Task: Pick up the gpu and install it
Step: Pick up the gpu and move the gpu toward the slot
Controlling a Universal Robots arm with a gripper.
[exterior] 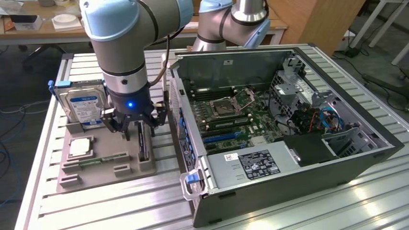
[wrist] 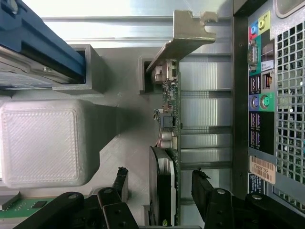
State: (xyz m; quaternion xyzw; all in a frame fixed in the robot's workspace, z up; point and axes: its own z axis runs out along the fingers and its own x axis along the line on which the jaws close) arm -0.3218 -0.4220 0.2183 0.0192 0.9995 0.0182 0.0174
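Gripper (exterior: 142, 128): released, spread wide
Gpu (exterior: 143, 146): edge-on between the jaws (left-centre, exterior view)
Long axis: across the closing line

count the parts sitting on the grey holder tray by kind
hard drive: 1
processor chip: 1
memory stick: 1
gpu: 1
total: 4

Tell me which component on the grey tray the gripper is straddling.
The gpu: the thin dark card standing on edge, with the open gripper around it. The hard drive, processor and memory stick sit apart from the gripper.
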